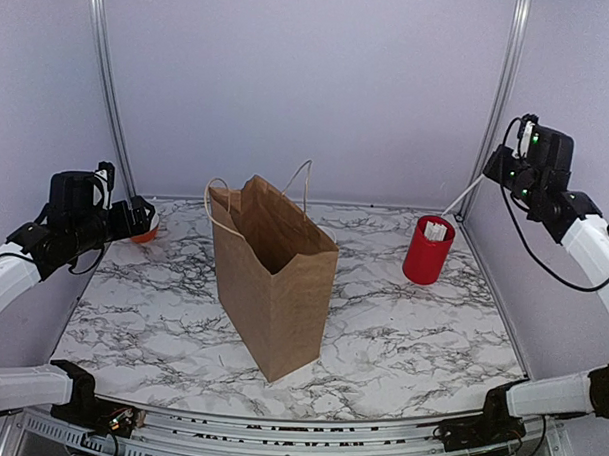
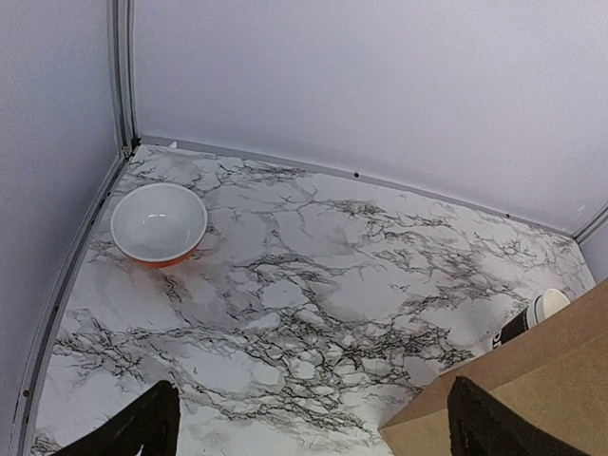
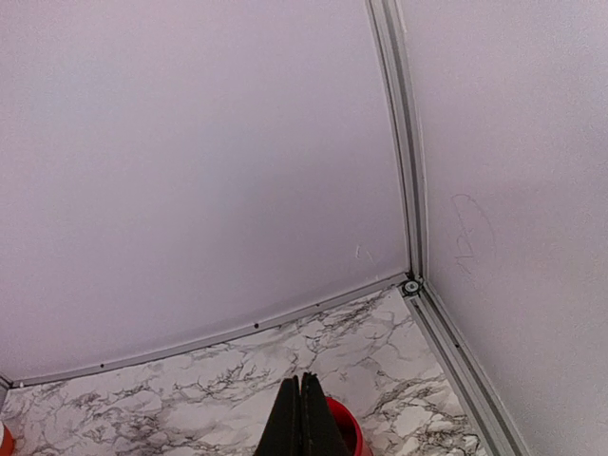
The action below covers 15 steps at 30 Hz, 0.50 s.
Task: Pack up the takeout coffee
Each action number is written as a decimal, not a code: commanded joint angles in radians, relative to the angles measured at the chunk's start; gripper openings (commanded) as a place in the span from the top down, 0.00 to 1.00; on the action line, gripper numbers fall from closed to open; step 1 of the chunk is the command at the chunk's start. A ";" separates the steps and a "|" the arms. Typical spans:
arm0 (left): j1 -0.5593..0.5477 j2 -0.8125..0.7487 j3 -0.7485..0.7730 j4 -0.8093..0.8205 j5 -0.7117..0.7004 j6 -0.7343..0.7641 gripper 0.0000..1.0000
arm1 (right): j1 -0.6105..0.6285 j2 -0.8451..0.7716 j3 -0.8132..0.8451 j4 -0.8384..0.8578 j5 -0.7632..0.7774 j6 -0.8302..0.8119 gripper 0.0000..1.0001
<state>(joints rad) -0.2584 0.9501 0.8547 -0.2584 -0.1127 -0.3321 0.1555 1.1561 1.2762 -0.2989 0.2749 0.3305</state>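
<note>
A brown paper bag (image 1: 273,277) stands open in the middle of the table; its corner shows in the left wrist view (image 2: 532,389). The lidded takeout coffee, a black cup with a white lid (image 2: 543,312), peeks out behind the bag. My left gripper (image 1: 140,220) hangs high over the left rear of the table, open and empty (image 2: 313,427). My right gripper (image 1: 486,176) is high at the right rear, above the red cup; its jaws are shut on a thin white stick.
An orange bowl, white inside (image 2: 159,223), sits in the left rear corner (image 1: 144,232). A red cup with white sticks (image 1: 428,249) stands at the right rear and shows under the right fingers (image 3: 344,427). A thin white stick (image 1: 464,196) runs from the right gripper toward that cup.
</note>
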 commanded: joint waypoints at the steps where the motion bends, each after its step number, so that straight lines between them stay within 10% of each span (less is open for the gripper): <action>1: 0.006 0.008 -0.003 0.025 0.010 0.001 0.01 | 0.009 -0.057 0.060 0.004 -0.052 0.017 1.00; 15: 0.006 0.016 -0.003 0.029 0.017 -0.005 0.01 | 0.012 -0.135 0.087 0.146 -0.411 0.189 1.00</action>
<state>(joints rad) -0.2584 0.9615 0.8547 -0.2581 -0.1047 -0.3325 0.1589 1.0336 1.3258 -0.2428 0.0334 0.4454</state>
